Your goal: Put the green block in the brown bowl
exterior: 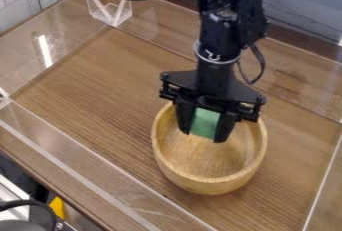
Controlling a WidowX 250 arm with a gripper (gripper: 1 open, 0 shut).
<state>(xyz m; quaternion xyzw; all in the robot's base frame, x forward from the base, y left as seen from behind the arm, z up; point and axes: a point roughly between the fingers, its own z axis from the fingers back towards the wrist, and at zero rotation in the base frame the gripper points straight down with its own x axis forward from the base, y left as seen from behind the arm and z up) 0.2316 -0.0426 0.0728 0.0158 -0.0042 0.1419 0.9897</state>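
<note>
A bright green block (203, 122) sits clamped between the black fingers of my gripper (206, 125), which points straight down. Block and fingertips hang inside the far rim of the light-brown wooden bowl (181, 175), just above its inner floor. The bowl rests on the wooden table near the front right. The block's lower end is partly hidden by the fingers.
Clear acrylic walls (54, 45) ring the wooden tabletop. A small clear stand (110, 7) sits at the back left. The arm's black column (227, 25) rises over the bowl.
</note>
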